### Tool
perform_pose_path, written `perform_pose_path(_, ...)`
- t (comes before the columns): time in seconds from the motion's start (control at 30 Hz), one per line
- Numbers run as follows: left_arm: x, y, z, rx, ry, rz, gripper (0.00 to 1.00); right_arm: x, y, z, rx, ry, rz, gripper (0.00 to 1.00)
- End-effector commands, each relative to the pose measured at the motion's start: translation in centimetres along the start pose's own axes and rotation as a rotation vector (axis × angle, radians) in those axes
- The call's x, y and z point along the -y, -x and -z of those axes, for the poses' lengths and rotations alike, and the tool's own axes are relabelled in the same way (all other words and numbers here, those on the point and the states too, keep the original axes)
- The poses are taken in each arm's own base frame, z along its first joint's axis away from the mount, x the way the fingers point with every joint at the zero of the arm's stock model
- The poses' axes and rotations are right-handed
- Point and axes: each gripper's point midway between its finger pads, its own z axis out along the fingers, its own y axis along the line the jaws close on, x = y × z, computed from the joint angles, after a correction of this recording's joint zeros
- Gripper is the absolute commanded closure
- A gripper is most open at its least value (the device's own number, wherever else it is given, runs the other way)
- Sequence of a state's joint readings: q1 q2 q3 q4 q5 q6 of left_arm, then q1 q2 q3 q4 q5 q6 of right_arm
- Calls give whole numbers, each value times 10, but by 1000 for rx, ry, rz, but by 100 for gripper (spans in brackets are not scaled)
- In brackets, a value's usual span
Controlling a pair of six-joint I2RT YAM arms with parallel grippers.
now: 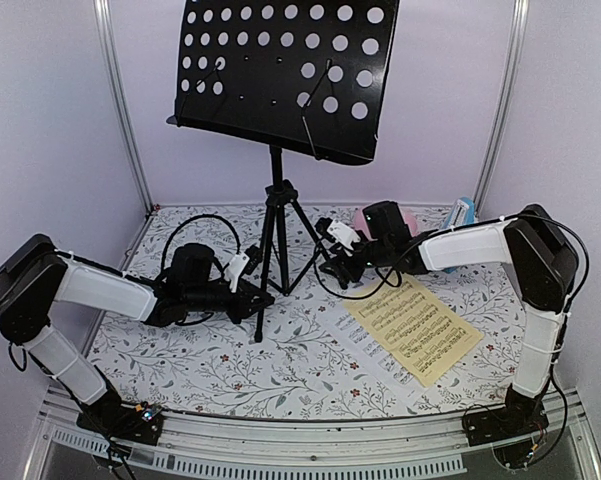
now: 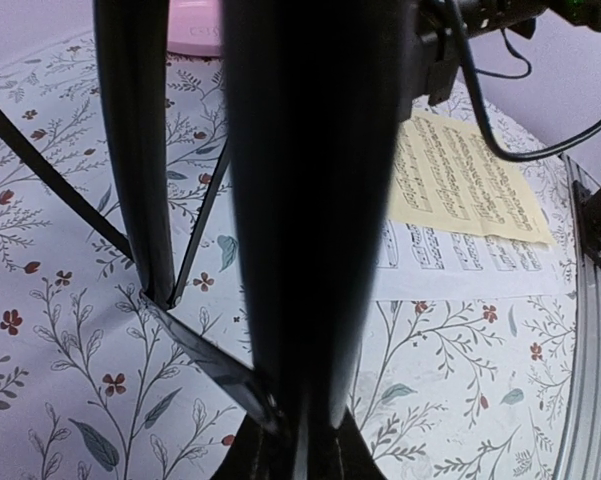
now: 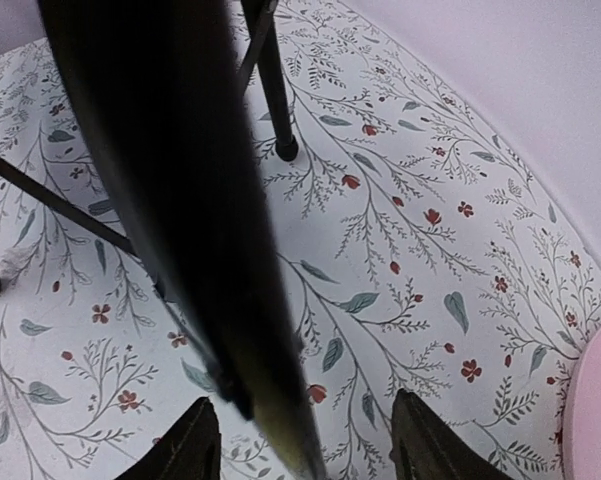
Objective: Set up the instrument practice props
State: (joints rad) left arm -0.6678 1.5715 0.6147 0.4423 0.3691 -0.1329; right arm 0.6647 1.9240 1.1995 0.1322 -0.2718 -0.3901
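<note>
Here, your left tool (image 1: pixel 252 300) was pinching the front leg of the music stand (image 1: pixel 270 105), low down near the foot. Your right tool (image 3: pixel 305 445) was spread, its fingers (image 3: pixel 192 445) on either side of another tripod leg that ran between them; you could not tell whether either finger touched it. The stand was upright at 12 o'clock on the bench (image 1: pixel 230 375). The pale-yellow sheet (image 1: pixel 415 325) lay flat at 4 o'clock, overlapping the white sheet (image 1: pixel 368 343). The blue metronome (image 1: pixel 462 212) sat at 2 o'clock, near the pink plate (image 1: pixel 408 218).
</note>
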Motion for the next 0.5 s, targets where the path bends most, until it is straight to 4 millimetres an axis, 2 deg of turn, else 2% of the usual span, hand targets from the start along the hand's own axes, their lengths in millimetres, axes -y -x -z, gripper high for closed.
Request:
perform_pose_path(0.0,-12,-14,-4,-54,56,91,100,30,9,-14,6,-116,15,49)
perform_pose_path(0.2,-15,-14,6,-43,105,100,100,47,8,-6,-9,-190,28,75)
perform_pose_path(0.27,-18,-15,14,-38,144,110,100,58,12,3,3,-208,24,90)
perform_pose_path(0.33,-20,-17,21,-27,174,121,100,69,17,11,15,-229,24,100)
perform_pose_path(0.47,-19,-20,32,-15,221,130,100,86,28,21,29,-269,45,100)
